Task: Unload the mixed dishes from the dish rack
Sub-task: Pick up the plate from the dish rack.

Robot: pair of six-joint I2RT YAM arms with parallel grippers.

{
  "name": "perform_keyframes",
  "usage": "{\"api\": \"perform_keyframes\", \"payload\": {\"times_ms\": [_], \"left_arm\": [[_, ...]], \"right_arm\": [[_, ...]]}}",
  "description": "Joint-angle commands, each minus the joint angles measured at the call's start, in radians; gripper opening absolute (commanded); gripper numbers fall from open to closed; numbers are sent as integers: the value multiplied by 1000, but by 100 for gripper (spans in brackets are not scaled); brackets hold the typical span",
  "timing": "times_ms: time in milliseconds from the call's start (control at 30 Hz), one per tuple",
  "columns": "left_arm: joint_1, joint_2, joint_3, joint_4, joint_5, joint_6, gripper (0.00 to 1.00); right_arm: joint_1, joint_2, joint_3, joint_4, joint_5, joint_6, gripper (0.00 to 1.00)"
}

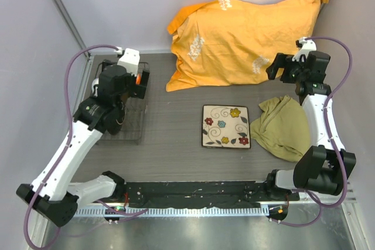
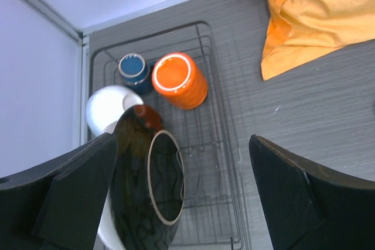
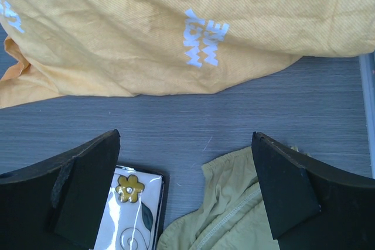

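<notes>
Left end effector (image 2: 186, 188), jaws wide apart & holding nothing, hangs over the dish rack (image 2: 218, 122), at upper left in the overhead view. In the rack: an orange mug (image 2: 180, 80) just beside a small blue cup (image 2: 133, 68), a white bowl (image 2: 107, 107), and a dark glossy round plate (image 2: 145, 188) standing on edge. A square flowered plate (image 1: 226, 126) lies flat mid-surface (image 1: 170, 144), outside the rack. Right end effector (image 3: 186, 197), upper right, is also spread wide w/ nothing in it, over a green cloth (image 3: 228, 215) and near an orange pillow (image 3: 176, 27).
</notes>
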Motion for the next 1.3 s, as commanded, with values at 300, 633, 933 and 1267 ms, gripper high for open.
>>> {"api": "perform_keyframes", "payload": {"times_ms": [300, 633, 933, 1267], "left_arm": [[160, -162, -108, -98, 30, -63, 100], [378, -111, -188, -56, 234, -58, 100], [456, -55, -240, -12, 334, -57, 99], [470, -33, -279, -3, 392, -62, 82]], "right_arm": [[30, 6, 19, 9, -57, 31, 100], [29, -11, 16, 11, -26, 16, 100], [30, -6, 14, 11, -31, 11, 100], [30, -3, 16, 11, -35, 8, 100]]}}
